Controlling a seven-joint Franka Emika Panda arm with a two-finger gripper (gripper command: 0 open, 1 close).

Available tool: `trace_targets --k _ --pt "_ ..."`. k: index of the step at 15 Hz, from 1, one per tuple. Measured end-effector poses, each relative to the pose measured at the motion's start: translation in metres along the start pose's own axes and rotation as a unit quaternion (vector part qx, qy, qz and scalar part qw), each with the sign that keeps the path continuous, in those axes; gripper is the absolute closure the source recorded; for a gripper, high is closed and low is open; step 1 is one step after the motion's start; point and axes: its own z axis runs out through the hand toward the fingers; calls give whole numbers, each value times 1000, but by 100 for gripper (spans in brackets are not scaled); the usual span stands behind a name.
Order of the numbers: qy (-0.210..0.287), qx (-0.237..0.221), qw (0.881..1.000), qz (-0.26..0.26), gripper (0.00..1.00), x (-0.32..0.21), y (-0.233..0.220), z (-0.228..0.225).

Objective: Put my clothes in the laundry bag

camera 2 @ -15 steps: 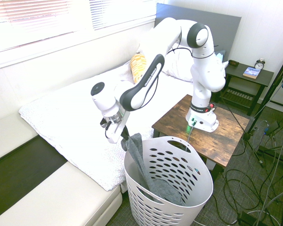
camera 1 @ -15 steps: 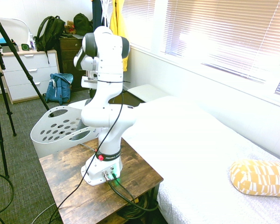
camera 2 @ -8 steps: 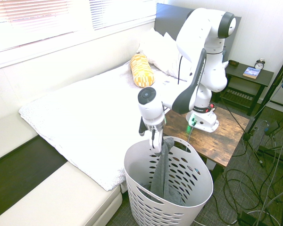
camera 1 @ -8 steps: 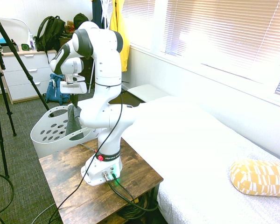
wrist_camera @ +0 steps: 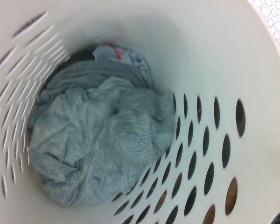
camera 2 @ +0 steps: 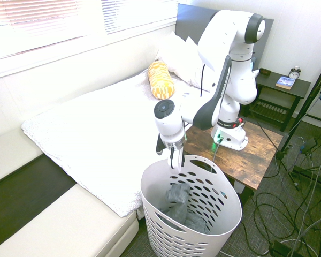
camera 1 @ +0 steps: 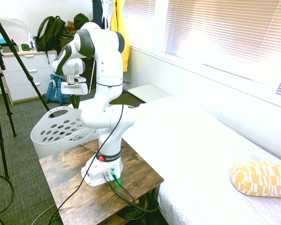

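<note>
First exterior view: Arm (camera 1: 105, 70) bent over, gripper (camera 1: 75, 101) pointing down at the basket (camera 1: 56, 148). Fingers open, nothing gripped. Basket white, oval holes in its wall, beside the wooden table (camera 1: 61, 178) that carries the arm's base. Clothes not made out from this side. Blue backpack (camera 1: 59, 89) on the floor by the white drawers (camera 1: 30, 75); yellow jacket (camera 1: 119, 35) hanging near the window. Yellow patterned pillow (camera 1: 262, 179) on the bed (camera 1: 192, 140).

Second exterior view: Gripper over the basket, near the rim on the bed side. Clothes (camera 2: 179, 206) inside, below the gripper and apart from it: a grey, crumpled bundle, upper part blurred. Basket upright on the floor, near both bed and table. White pillows near the headboard, beside the yellow one. Black side table (camera 2: 281, 91) beyond, with clock (camera 2: 294, 73) and book (camera 2: 285, 82) on top.

Wrist view: Looking down into the basket. Grey fabric lies bunched and wrinkled low inside, against the holed wall on one side. Darker grey fabric next to it, partly covered; beyond that, a pale piece (wrist_camera: 130, 59) with a red mark. Patterned bedding shows outside the rim.
</note>
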Motion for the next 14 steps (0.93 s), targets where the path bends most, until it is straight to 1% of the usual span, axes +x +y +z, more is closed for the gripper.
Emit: trace_targets --k 2,4,6,8,11,14 --pt "4 15 1000 24 0 54 -14 -7" --pt "2 30 998 55 0 133 -21 -16" --pt "5 36 996 83 0 206 -17 -19" --pt "10 40 993 110 0 268 -5 -15" --pt "13 32 987 158 0 373 39 19" --pt "7 27 979 200 0 468 106 50"
